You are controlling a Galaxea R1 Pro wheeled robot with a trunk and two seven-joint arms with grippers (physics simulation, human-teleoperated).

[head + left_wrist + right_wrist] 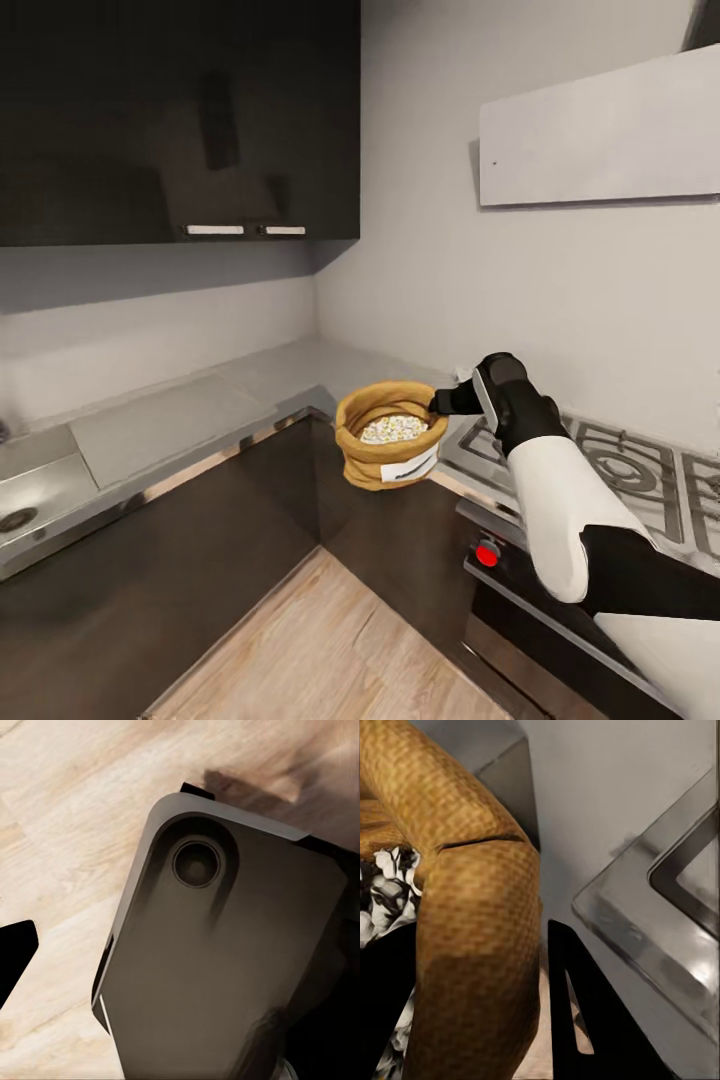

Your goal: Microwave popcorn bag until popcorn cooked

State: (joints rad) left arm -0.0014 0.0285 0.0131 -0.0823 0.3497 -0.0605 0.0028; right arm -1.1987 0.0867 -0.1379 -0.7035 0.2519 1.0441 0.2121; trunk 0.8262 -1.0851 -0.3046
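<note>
the right gripper (pixel 440 402) is clamped on the rolled rim of the bag (pixel 388 447), holding it in the air out in front of the corner of the countertop (pixel 170 425), with dark cabinet fronts and wood floor (pixel 330 650) below it. in the right wrist view 1 black finger (pixel 585 1020) lies outside the burlap rim (pixel 472 967) and the other dark finger sits inside the bag, so the rim is pinched between the 2. the bag hangs roughly upright, its white label (pixel 412 467) facing forward and down, and the popcorn (pixel 394 429) lies heaped inside as pale speckled kernels, also seen past the rim from the wrist (pixel 386 892).

the hob (pixel 610 465) with its grey grates sits just to the right of the bag, behind the right arm (pixel 560 510), and a red knob (pixel 487 553) shows on the oven front below it. a steel sink (pixel 30 490) is set in the countertop at far left, under dark wall cabinets (pixel 180 120).

the left wrist view looks down on wood floor and a dark grey part of the robot's body (pixel 225 967); a black finger tip (pixel 15 952) juts in at the edge, and i cannot tell whether the left gripper is apart or together.
</note>
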